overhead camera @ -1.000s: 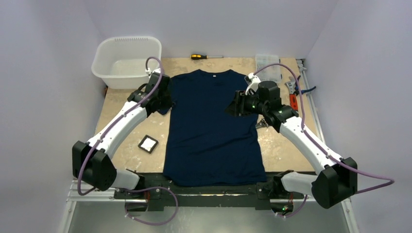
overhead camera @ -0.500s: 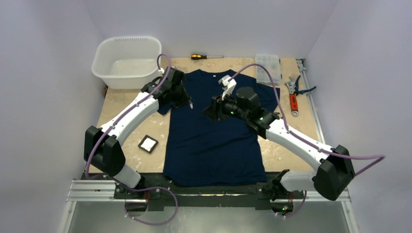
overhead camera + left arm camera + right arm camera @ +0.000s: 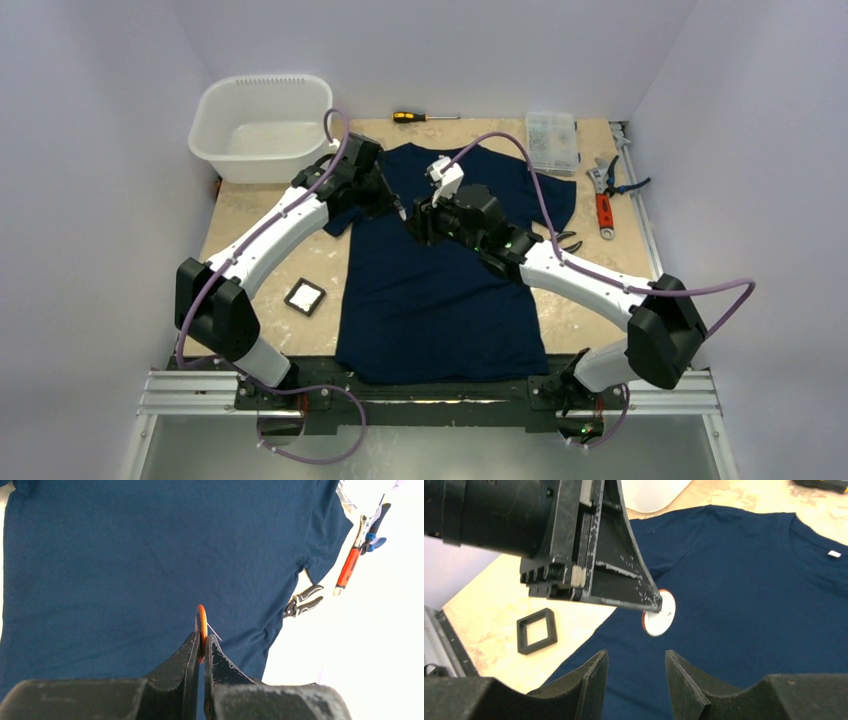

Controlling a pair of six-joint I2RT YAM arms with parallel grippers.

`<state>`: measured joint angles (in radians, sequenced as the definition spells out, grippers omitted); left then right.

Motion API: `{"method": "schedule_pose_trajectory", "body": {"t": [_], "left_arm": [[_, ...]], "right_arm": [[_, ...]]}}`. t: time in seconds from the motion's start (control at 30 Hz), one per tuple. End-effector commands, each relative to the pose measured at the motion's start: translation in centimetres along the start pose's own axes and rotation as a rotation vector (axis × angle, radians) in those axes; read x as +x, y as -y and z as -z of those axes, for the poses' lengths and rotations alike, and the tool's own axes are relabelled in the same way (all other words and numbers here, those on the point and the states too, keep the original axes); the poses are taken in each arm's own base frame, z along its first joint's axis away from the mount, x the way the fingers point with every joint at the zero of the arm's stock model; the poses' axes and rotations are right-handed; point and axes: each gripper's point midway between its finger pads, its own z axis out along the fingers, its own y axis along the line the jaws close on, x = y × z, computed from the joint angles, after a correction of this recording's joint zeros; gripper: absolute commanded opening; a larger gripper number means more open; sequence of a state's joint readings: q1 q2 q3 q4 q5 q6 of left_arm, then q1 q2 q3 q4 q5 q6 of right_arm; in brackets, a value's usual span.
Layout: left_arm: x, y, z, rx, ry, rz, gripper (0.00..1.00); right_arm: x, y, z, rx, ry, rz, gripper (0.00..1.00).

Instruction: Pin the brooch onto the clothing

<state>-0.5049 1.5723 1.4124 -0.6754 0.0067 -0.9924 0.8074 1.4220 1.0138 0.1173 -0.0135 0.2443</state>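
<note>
At the near edge of the table the T-shirt lies flat with its hem toward the arm bases and its collar at the far side. That leaves the chest as an open target. The black tray sits on the table just left of the shirt.

Further in, over the upper chest, my left fingers are clamped on the brooch. They hold it by the rim, edge-on, and it looks clear of the fabric. My read is that this grip keeps the back exposed. The right wrist view shows the pale back and the pin facing my right fingers. Those are parted with nothing between them, lined up just short of the brooch.

I judge this a setup for working the pin, with the left side holding steady while the right side handles the clasp. Risk: the bite on the rim is thin, so a nudge could twist the brooch.

At the far side are the white tub, the screwdriver, the parts box and the hand tools past the sleeve. All of them are off the shirt.
</note>
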Motion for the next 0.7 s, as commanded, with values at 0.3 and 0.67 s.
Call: {"method": "schedule_pose_trajectory", "body": {"t": [0.3,0.67], "left_arm": [[-0.1,3.6,0.9,0.117,-0.039,0.091,0.00],[0.1,4.3,1.0,0.146,-0.060,0.116,0.00]], "right_arm": [[-3.9,0.4,-1.3,0.156,0.138,0.099,0.44],[-3.2,1.8,-2.2,0.234,0.106,0.151,0.34]]}}
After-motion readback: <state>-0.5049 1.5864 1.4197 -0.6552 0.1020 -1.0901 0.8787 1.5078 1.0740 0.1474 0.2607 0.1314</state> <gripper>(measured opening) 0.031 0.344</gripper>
